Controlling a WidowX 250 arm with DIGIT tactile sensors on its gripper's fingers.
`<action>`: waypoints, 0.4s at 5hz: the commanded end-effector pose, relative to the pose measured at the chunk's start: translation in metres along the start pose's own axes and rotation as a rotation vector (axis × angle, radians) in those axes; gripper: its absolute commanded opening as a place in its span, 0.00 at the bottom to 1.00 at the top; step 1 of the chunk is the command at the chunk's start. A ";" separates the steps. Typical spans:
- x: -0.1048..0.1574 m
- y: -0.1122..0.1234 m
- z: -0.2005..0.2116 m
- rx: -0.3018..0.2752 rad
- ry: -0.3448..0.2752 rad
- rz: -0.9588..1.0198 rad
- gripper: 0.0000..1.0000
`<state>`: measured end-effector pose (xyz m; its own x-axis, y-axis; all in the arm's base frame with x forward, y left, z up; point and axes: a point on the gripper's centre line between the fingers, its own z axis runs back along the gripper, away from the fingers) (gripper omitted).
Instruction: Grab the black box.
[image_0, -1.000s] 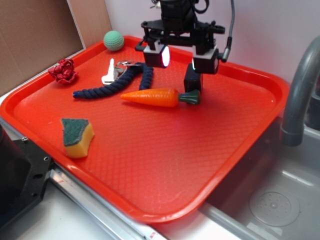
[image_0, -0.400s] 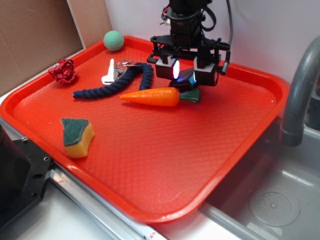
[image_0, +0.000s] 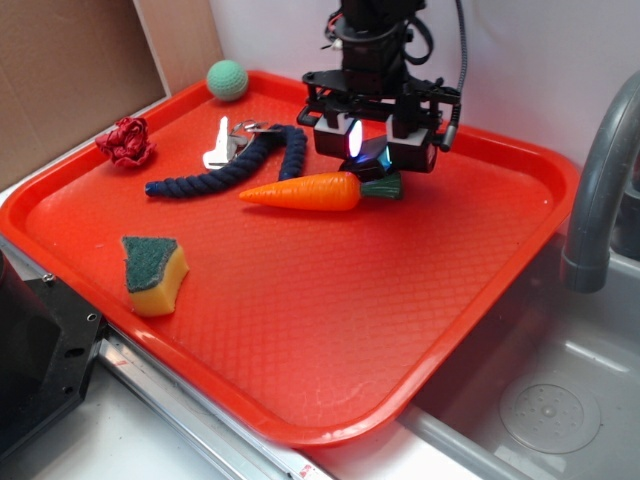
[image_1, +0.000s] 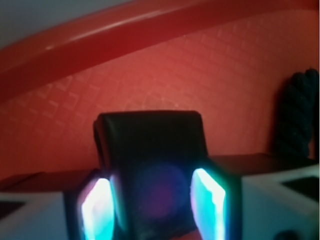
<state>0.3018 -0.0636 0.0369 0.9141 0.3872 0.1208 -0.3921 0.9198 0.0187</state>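
One second on, I see my end effector (image_0: 368, 142) lowered, its pads clamping the black box (image_1: 150, 165) beside the carrot (image_0: 305, 191).

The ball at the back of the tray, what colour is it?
Green; the ball shows best in the exterior view, near the red tray's far corner.

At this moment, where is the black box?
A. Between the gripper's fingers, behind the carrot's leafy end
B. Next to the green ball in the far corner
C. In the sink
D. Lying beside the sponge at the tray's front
A: the wrist view shows the black box between the lit fingers of the gripper, just behind the carrot.
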 end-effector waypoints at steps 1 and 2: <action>-0.038 0.073 0.036 -0.062 -0.073 0.045 0.00; -0.034 0.085 0.065 -0.144 -0.150 0.046 0.00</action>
<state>0.2272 -0.0104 0.0959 0.8731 0.4236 0.2415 -0.4062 0.9058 -0.1203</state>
